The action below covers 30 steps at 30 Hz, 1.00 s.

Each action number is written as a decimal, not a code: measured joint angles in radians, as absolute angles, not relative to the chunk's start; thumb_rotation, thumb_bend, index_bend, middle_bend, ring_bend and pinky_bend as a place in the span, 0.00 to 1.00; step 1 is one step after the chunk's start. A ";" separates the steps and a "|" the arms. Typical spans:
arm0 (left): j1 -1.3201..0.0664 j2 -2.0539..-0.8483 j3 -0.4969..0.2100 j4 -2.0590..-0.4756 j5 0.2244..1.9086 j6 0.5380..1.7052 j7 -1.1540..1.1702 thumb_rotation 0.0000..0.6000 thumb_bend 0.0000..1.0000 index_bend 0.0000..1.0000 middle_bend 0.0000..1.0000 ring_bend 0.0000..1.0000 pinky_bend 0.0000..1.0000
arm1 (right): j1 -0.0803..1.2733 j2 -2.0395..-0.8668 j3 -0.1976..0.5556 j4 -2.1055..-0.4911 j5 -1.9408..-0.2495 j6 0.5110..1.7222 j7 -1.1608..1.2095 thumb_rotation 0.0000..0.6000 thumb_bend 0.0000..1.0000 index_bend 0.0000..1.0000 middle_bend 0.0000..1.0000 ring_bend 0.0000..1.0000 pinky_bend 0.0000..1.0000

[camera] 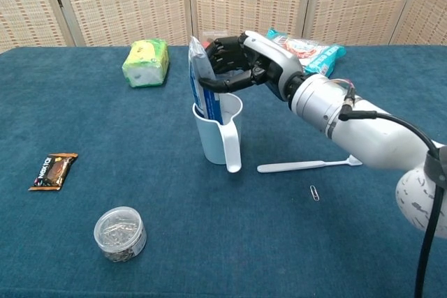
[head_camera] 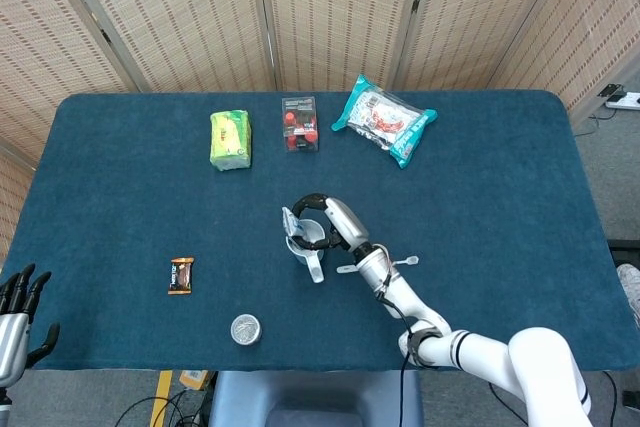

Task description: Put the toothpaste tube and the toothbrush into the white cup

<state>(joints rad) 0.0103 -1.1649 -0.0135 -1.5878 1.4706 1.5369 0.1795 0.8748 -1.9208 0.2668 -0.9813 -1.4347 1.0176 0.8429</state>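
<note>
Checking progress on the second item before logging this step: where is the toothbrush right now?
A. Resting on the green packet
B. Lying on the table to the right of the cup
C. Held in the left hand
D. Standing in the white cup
B: the toothbrush lies flat on the blue table, apart from the white cup; only the toothpaste tube, held by the right hand, is in the cup.

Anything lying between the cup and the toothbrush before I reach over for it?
Nothing: in the chest view only bare blue cloth separates the cup from the toothbrush. The paperclip lies nearer the camera, off that line. The right hand holds the toothpaste.
</note>
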 measured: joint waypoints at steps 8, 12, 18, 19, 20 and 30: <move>0.008 -1.168 -0.013 -1.587 1.473 1.534 0.182 1.00 0.44 0.13 0.02 0.03 0.14 | 0.861 -1.913 0.237 -0.958 -1.467 1.048 0.878 1.00 0.15 0.27 0.33 0.20 0.17; 0.006 -1.170 -0.014 -1.588 1.474 1.532 0.185 1.00 0.44 0.13 0.02 0.03 0.14 | 0.854 -1.898 0.230 -0.961 -1.478 1.066 0.869 1.00 0.13 0.12 0.27 0.16 0.14; 0.005 -1.168 -0.016 -1.591 1.475 1.535 0.187 1.00 0.44 0.13 0.02 0.03 0.14 | 0.842 -1.861 0.223 -0.987 -1.489 1.088 0.839 1.00 0.13 0.10 0.22 0.13 0.12; 0.006 -1.167 -0.016 -1.591 1.475 1.535 0.187 1.00 0.44 0.13 0.02 0.03 0.14 | 0.839 -1.850 0.221 -0.994 -1.493 1.096 0.824 1.00 0.13 0.10 0.22 0.13 0.12; 0.006 -1.167 -0.016 -1.591 1.475 1.535 0.187 1.00 0.44 0.13 0.02 0.03 0.14 | 0.835 -1.842 0.219 -1.000 -1.496 1.102 0.811 1.00 0.14 0.10 0.22 0.13 0.12; -0.005 -1.170 -0.018 -1.600 1.488 1.532 0.197 1.00 0.44 0.13 0.02 0.03 0.14 | 0.759 -1.693 0.225 -1.179 -1.519 1.266 0.568 1.00 0.27 0.23 0.32 0.14 0.12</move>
<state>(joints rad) -0.0049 -1.1700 -0.0181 -1.6002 1.4884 1.5323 0.1972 0.7591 -1.6927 0.2251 -1.1792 -1.5194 1.2664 0.5680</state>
